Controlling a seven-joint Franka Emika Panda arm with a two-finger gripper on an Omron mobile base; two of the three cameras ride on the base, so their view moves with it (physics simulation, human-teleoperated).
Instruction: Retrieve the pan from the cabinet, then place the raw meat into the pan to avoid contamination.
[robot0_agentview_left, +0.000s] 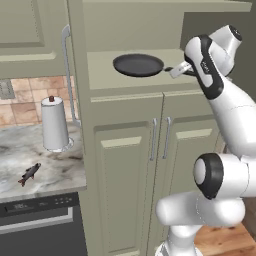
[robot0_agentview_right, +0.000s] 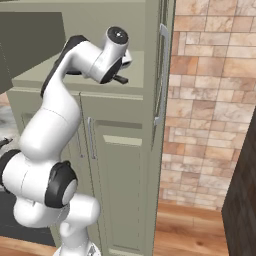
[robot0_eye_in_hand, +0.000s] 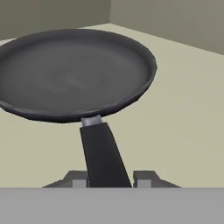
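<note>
- Where the handle (robot0_eye_in_hand: 104, 153) passes between the two fingertips (robot0_eye_in_hand: 78, 180), the gripper (robot0_agentview_left: 178, 70) stands clamped on it partway along, a grip that leaves the bowl free.
- The pan (robot0_agentview_left: 138, 65) lies flat on the shelf (robot0_agentview_left: 100, 75) inside the open cabinet (robot0_agentview_left: 131, 165), handle pointing out toward the arm, so it can be drawn straight out.
- The raw meat (robot0_agentview_left: 29, 174) lies on the marble counter (robot0_agentview_left: 60, 167), well apart from the pan, near the paper-towel roll (robot0_agentview_left: 54, 124).
- Judgement: retrieval is the step in hand; the transfer of the fish is not yet done.
</note>
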